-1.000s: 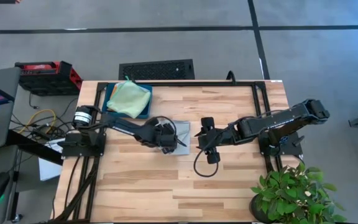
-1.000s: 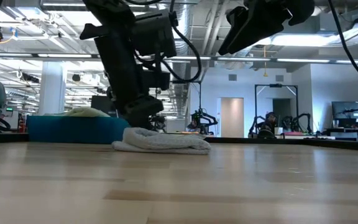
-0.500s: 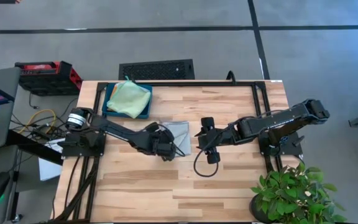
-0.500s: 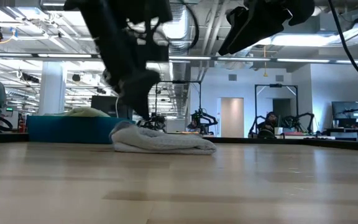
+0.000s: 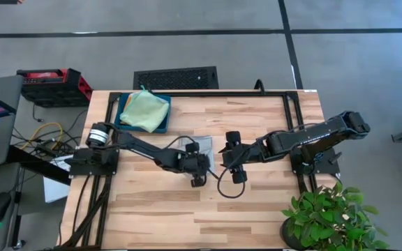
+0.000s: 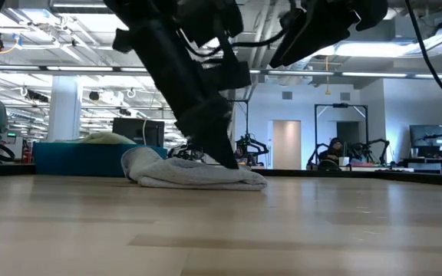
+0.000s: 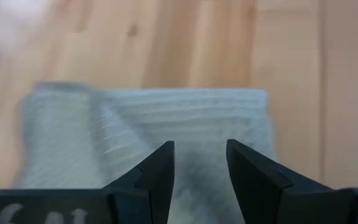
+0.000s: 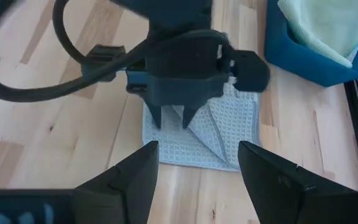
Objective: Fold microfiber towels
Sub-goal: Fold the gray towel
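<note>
Right wrist view tells me most: my left pincer sits low over the folded grey towel mid-tabletop, fingers slightly apart, holding nothing. Right pincer hovers just beside it, spread wide and empty. The green towel is in the teal tray. My worry: if the fingertips snag the top layer, the fold could pull open.

A pale grey waffle-textured cloth towel lies at frame centre on my smooth, light wooden table. My matt black fingers frame it. Upper right, soft green cloth.
</note>
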You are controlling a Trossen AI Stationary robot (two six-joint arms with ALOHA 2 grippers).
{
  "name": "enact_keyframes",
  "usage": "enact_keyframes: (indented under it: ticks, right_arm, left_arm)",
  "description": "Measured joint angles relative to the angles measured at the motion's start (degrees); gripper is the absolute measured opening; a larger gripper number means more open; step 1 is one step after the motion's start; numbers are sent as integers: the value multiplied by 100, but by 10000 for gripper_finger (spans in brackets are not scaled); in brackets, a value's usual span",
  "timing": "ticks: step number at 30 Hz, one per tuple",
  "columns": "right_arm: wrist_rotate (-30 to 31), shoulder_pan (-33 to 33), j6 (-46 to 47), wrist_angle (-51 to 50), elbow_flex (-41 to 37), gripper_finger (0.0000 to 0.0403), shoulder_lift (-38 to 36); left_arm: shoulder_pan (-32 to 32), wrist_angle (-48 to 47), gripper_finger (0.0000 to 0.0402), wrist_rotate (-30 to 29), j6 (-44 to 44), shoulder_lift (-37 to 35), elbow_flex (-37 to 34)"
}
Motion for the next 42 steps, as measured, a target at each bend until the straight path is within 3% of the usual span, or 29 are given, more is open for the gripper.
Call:
enact_keyframes:
  ticks: [4, 14, 22, 33, 42]
  right_arm:
    - [0, 0, 47, -2, 0, 244, 0]
    - [0, 0, 149, 0, -2, 244, 0]
    - [0, 0, 150, 0, -4, 244, 0]
    - [0, 0, 150, 0, -3, 244, 1]
    - [0, -7, 150, 0, -4, 244, 0]
  left_arm:
    - [-10, -4, 139, 41, 56, 96, 5]
    - [-10, -903, 139, -1140, -593, 109, -4]
    - [-6, -1319, 139, -1214, -1340, 109, -4]
    - [-6, -2707, 139, -1494, -3254, 107, 0]
    - [-92, -3614, 139, -2108, -4570, 70, 0]
